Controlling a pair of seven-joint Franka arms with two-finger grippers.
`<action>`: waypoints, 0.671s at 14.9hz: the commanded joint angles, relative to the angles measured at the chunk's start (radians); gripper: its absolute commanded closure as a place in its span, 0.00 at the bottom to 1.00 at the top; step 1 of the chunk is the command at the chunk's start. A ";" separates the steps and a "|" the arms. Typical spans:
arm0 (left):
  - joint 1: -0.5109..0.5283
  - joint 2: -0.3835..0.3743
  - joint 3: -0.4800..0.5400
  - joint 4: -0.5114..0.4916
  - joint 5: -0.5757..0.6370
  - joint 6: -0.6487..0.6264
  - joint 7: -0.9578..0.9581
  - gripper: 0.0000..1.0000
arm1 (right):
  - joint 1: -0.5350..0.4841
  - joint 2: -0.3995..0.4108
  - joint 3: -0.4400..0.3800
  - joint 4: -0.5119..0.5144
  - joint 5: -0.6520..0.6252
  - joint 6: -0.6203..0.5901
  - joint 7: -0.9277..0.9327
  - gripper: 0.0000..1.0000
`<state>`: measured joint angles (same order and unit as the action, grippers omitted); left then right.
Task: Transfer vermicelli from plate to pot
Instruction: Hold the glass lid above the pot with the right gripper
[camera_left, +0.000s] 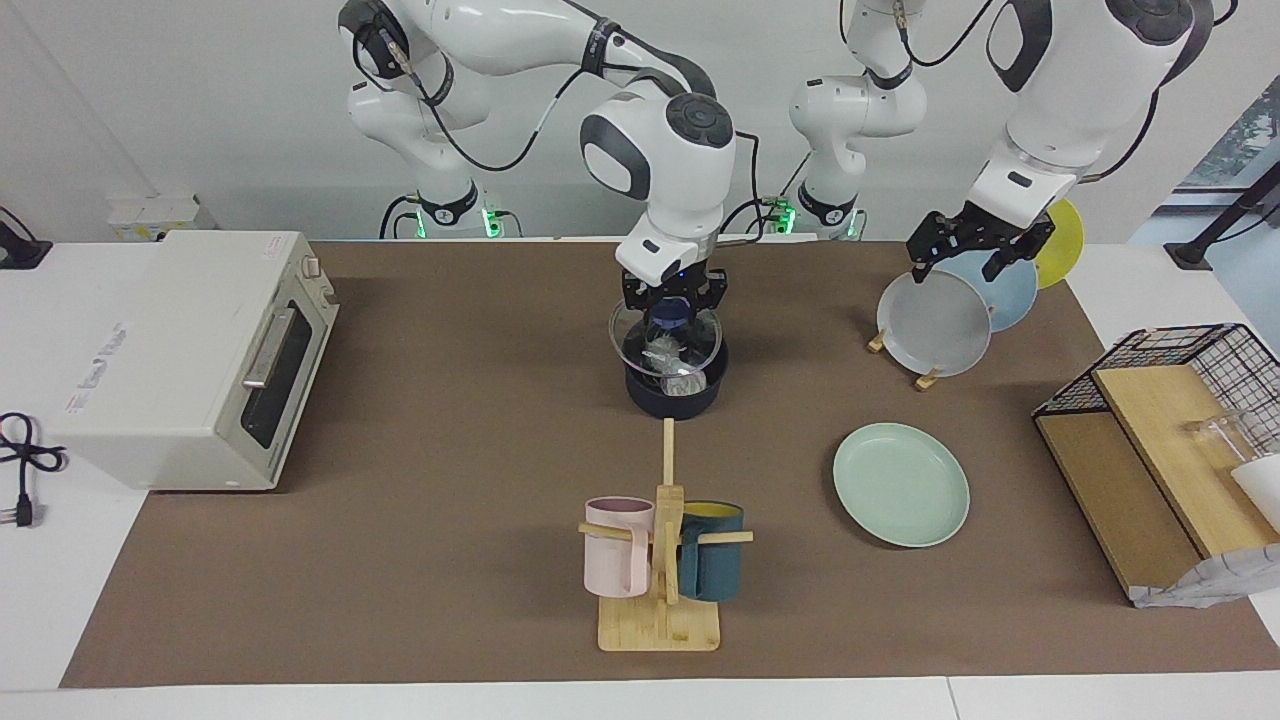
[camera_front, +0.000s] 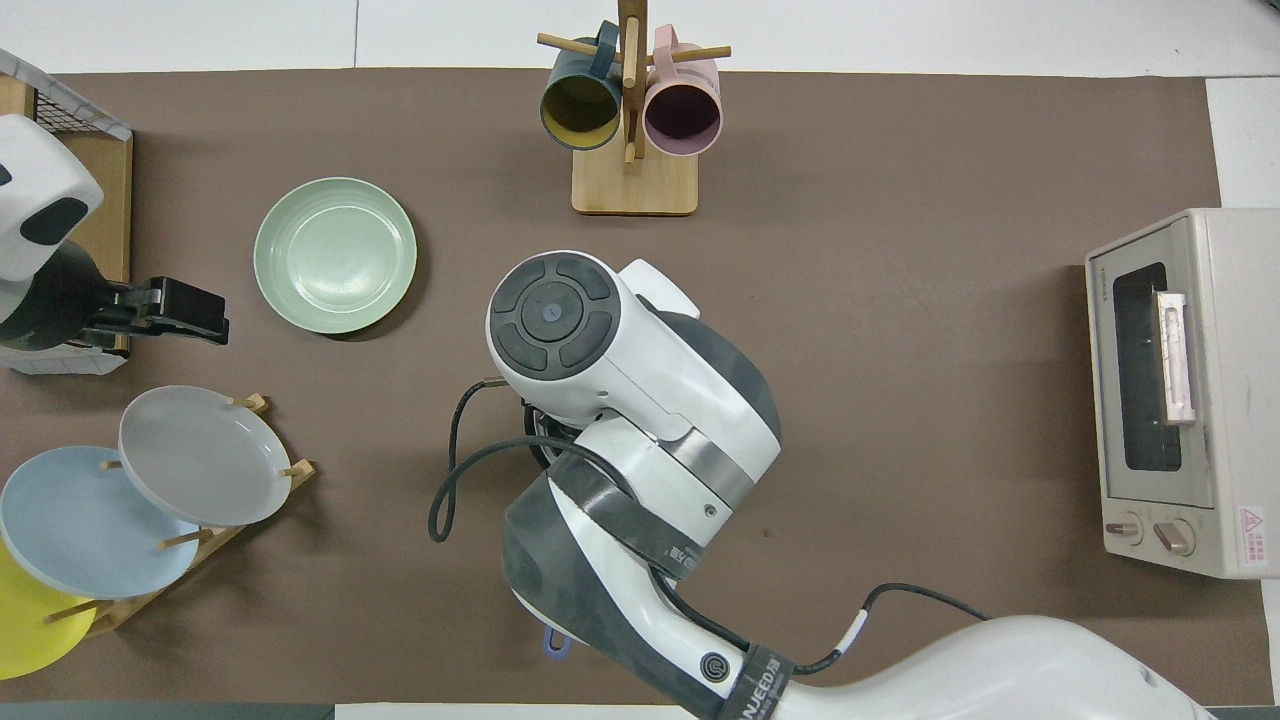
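The dark pot (camera_left: 676, 395) stands mid-table, close to the robots. The whitish vermicelli (camera_left: 672, 368) lies in it, seen through a clear glass lid (camera_left: 640, 345). My right gripper (camera_left: 672, 302) is shut on the lid's blue knob and holds the lid tilted just above the pot's rim. In the overhead view the right arm hides the pot; only the tip of its blue handle (camera_front: 556, 641) shows. The mint-green plate (camera_left: 900, 484) (camera_front: 335, 255) is bare, toward the left arm's end. My left gripper (camera_left: 965, 255) (camera_front: 175, 310) is open and empty, up over the plate rack.
A wooden rack with grey, blue and yellow plates (camera_left: 935, 322) stands near the left arm. A mug tree (camera_left: 660, 560) with a pink and a teal mug stands farther out than the pot. A toaster oven (camera_left: 190, 360) is at the right arm's end, a wire basket (camera_left: 1190, 350) with boards at the left arm's.
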<state>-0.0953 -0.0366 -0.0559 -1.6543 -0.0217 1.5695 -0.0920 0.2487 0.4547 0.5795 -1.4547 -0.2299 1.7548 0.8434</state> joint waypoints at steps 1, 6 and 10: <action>-0.011 0.009 0.005 0.024 -0.001 -0.003 -0.014 0.00 | -0.003 0.027 0.014 0.025 -0.025 0.020 0.036 1.00; 0.000 0.009 0.001 0.024 -0.003 -0.003 -0.014 0.00 | 0.015 0.058 0.014 0.022 -0.028 0.071 0.088 1.00; 0.003 0.009 -0.002 0.025 -0.003 -0.003 -0.012 0.00 | 0.014 0.059 0.014 -0.015 -0.034 0.109 0.089 1.00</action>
<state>-0.0963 -0.0366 -0.0561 -1.6531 -0.0217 1.5704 -0.0941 0.2693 0.5072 0.5795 -1.4558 -0.2336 1.8331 0.9083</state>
